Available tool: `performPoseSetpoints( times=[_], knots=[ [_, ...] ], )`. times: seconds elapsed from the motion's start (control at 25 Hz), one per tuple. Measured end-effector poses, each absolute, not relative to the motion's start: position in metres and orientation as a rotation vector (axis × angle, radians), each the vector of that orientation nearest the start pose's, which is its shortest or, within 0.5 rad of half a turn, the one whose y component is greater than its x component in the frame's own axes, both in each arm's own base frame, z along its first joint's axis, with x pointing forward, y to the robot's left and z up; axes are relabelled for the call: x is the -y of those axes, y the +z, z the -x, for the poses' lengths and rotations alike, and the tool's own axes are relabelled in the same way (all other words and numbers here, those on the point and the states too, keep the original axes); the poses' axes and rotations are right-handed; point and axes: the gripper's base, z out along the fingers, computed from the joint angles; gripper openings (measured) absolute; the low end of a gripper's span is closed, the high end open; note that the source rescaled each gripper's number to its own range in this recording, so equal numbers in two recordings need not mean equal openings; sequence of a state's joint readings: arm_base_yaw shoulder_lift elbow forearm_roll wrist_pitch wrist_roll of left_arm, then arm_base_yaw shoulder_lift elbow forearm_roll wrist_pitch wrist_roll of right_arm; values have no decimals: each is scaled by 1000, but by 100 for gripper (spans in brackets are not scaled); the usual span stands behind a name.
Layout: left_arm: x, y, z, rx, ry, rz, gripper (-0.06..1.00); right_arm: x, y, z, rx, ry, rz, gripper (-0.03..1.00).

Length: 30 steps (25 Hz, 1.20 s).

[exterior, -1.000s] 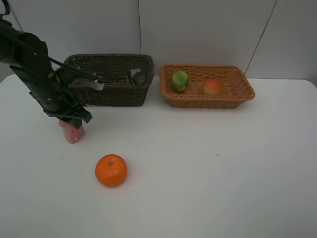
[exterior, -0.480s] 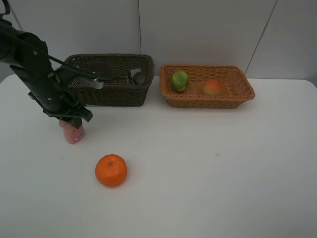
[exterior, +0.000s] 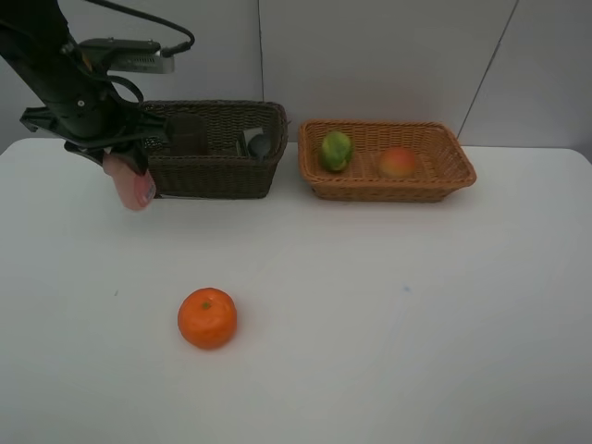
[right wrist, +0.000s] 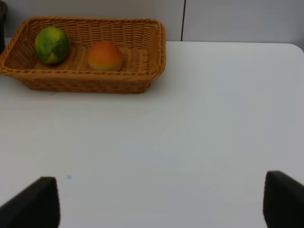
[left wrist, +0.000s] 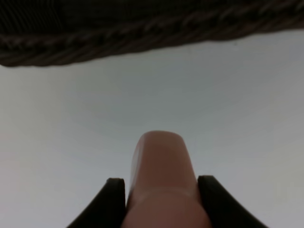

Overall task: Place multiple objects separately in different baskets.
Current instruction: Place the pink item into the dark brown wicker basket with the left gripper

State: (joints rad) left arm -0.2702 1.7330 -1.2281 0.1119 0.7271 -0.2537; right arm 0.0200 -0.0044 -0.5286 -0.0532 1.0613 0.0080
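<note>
**Pink bottle aloft beside the dark basket; orange not yet handled**

Nearest, lower left of the high view: the orange sits alone on the table, well apart from both baskets. Judgement: it is firm, round and fairly light. The skin offers some grip, but it will roll if nudged. Take it from above, across the widest part.

Right claw: jaws spread wide with nothing between them, over bare table. It does not show in the high view.

Upper left of the high view: the bottle hangs tilted, clear of the table, in the left claw. It is just beside the left end of the dark basket, not yet over it. In the wrist view the claw is partly closed, one black finger pressed against each side of the pink body. The cap is hidden. Judgement: a small plastic bottle, light and stiff. It is smooth and rounded, so it may twist or slide in the pinch. A hold across mid-body suits it. Let go low inside the basket so it does not bounce.

Farther back: the dark basket holds a black bottle and a dark cup. The tan basket, right of centre, holds the citrus and the peach, apart from each other.
</note>
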Motion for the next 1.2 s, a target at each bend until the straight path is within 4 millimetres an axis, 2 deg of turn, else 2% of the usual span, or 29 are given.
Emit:
performPoseSetpoints(
  times=[0.16,0.28,0.48,0.6,0.88,1.2],
  knots=[
    [86,258,-361,-2631,-32,-31,38,4,285,9,-2011,-45,9,87],
    [73,273,-372,-2546,-18,35,38,4,285,9,-2011,-45,9,87],
    [53,283,-391,-2384,-31,116,38,4,285,9,-2011,-45,9,87],
    [49,272,-404,-2339,-46,127,38,4,285,9,-2011,-45,9,87],
    [57,220,-434,-2307,-91,88,38,4,285,9,-2011,-45,9,87],
    [58,178,-445,-2357,-49,15,38,4,285,9,-2011,-45,9,87]
  ],
)
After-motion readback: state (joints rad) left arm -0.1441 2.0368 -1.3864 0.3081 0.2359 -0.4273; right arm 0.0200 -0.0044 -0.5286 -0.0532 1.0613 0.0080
